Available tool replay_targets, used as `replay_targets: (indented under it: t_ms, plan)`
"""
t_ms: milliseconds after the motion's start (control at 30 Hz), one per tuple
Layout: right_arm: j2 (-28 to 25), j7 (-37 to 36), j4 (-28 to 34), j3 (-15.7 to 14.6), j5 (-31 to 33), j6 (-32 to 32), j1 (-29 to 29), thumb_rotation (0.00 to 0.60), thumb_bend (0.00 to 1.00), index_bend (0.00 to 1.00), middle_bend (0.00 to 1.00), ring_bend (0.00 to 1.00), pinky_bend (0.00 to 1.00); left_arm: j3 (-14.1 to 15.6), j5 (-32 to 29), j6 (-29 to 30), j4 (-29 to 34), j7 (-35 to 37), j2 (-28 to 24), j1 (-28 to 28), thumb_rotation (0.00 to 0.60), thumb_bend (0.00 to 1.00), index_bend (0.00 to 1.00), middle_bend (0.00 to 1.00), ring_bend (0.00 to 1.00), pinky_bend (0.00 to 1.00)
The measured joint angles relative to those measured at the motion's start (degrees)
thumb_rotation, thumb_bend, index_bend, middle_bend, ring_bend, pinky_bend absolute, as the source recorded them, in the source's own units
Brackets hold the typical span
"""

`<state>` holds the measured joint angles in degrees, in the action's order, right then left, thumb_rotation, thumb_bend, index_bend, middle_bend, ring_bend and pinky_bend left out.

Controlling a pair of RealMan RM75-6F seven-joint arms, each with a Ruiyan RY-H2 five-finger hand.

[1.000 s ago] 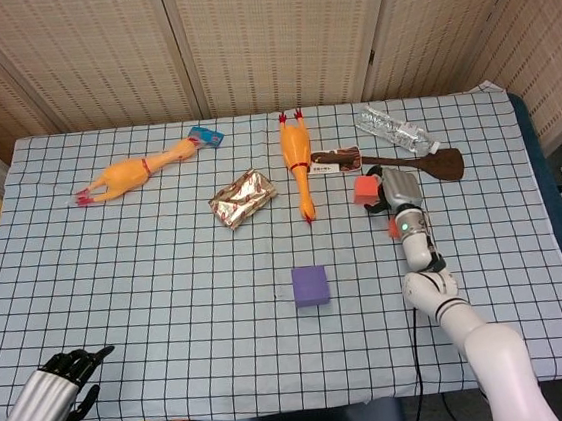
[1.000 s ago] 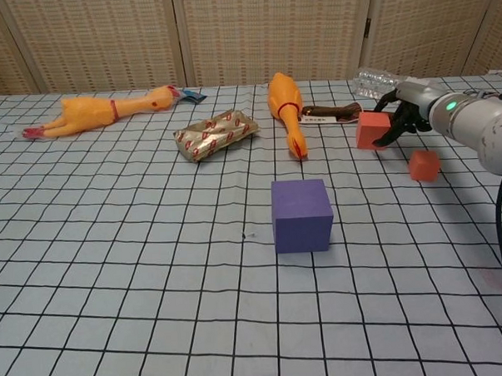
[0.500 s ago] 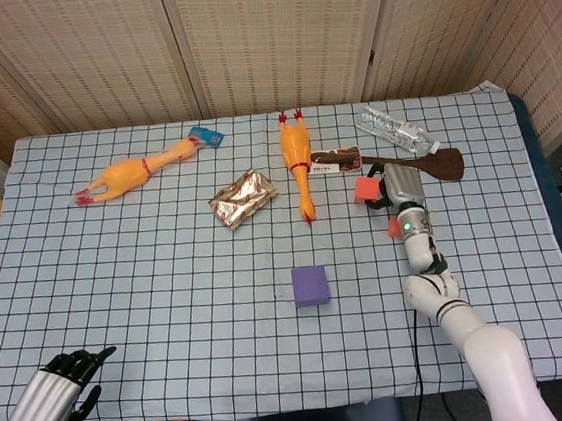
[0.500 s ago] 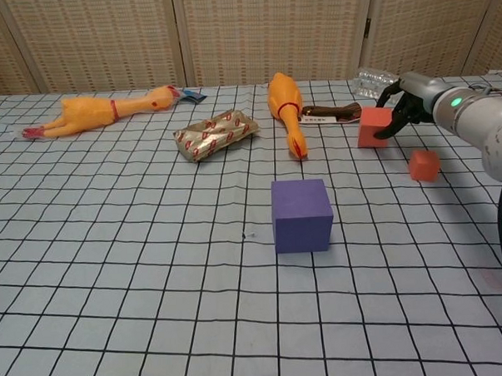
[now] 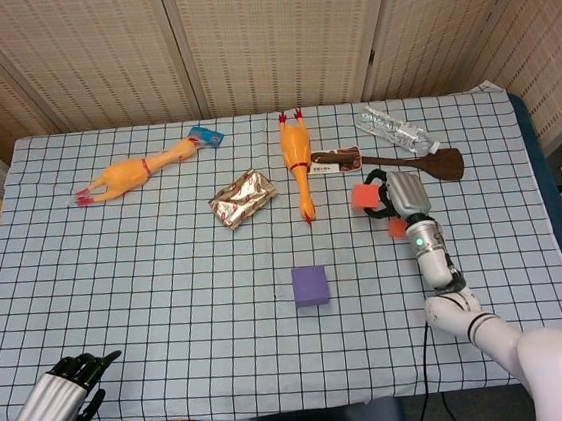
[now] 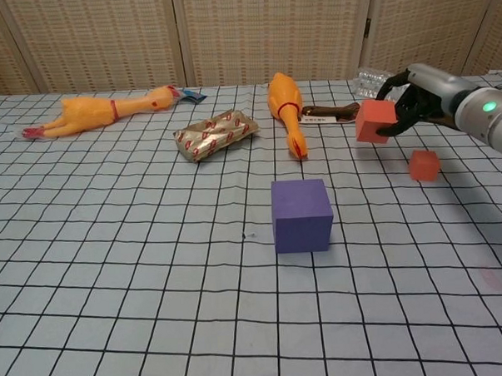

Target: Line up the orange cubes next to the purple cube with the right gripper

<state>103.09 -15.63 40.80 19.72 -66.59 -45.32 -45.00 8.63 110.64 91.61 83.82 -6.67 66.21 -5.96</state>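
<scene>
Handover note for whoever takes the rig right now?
Right hand holds one orange cube, lifted off the table, right of and beyond the purple cube.
Left hand idle at the table's near left edge, holding nothing, fingers curled.
Second orange cube lies on the table, to the right of the purple cube and apart from it.
Done: first cube picked up.
Left: set it beside the purple cube, then fetch and line up the second.

Checked tablecloth (image 5: 146, 265) under purple cube (image 5: 311, 285)

matt foam-like purple cube (image 6: 302, 215), crinkled shiny foil packet (image 6: 216, 134), glossy rubbery chicken (image 6: 286, 104), checked cloth tablecloth (image 6: 138, 268).
</scene>
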Motion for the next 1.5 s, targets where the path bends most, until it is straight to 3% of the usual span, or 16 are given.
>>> replay_targets:
  t_ms: [200, 400, 1167, 1500]
  plan:
    - [-8.0, 4.0, 17.5, -2.6, -1.2, -5.8, 6.1, 0.6, 0.11, 0.59, 0.88, 0.83, 0.95, -0.3, -0.4, 0.2, 0.3, -0.6, 0.2, 0.3, 0.6, 0.45, 0.2, 0.38, 0.32, 0.43]
    - [-13.9, 8.2, 28.6, -5.6, -1.8, -9.6, 11.1, 0.6, 0.11, 0.59, 0.88, 0.83, 0.95, -0.1, -0.1, 0.3, 0.3, -0.8, 0.2, 0.3, 0.6, 0.45, 0.2, 0.38, 0.32, 0.43]
    - [-8.5, 5.4, 26.2, -7.1, -2.6, -4.8, 8.9, 0.6, 0.11, 0.59, 0.89, 0.84, 0.95, -0.2, 0.7, 2.0, -0.4, 0.6, 0.0, 0.6, 0.6, 0.45, 0.2, 0.38, 0.32, 0.43]
    - [-8.9, 4.8, 29.0, -7.6, -2.3, -1.0, 7.6, 0.6, 0.11, 0.59, 0.89, 0.84, 0.95, -0.2, 1.0, 2.5, -0.6, 0.6, 0.1, 0.7, 0.6, 0.45, 0.2, 0.38, 0.32, 0.43]
